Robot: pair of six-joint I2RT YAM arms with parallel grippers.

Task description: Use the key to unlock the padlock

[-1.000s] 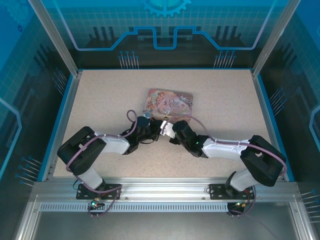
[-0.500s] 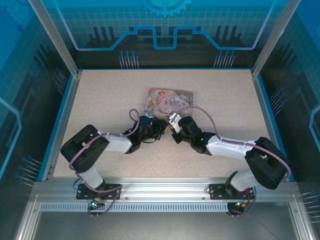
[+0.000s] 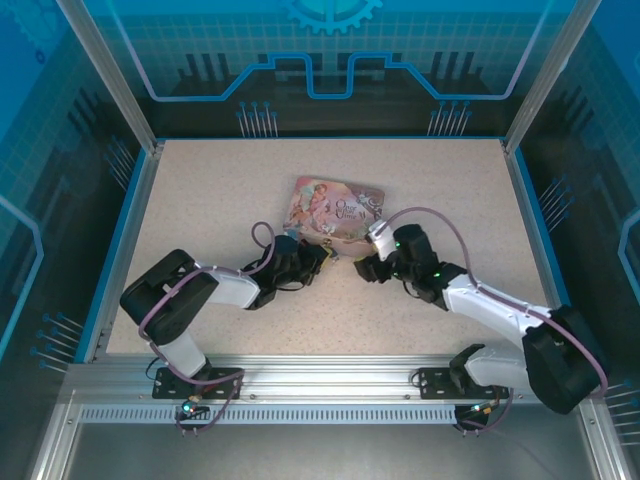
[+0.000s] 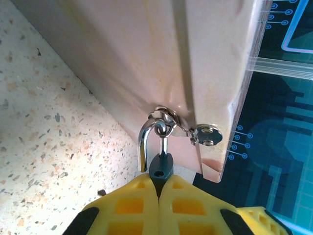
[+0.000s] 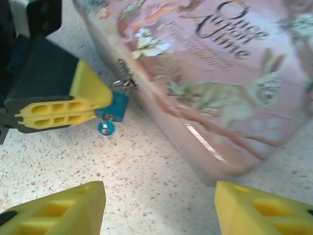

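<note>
My left gripper is shut on the padlock, a tiny teal body pinched between the yellow fingers. Its silvery shackle threads the hasp ring on the pink tin's front; one shackle leg hangs free beside the body, out of its hole. In the right wrist view the padlock carries the key, whose round blue head sticks out of its underside. My right gripper stands open over bare table, right of the padlock, holding nothing. From above, the left gripper and right gripper face each other.
The pink illustrated tin lies mid-table just behind both grippers. Speckled tabletop stretches around it, bounded by a blue rim and transparent walls. A small dark speck lies on the table by my left fingers.
My right gripper has opened, let go of the key and drawn back to the right. The left gripper keeps its hold on the padlock in about the same place.
</note>
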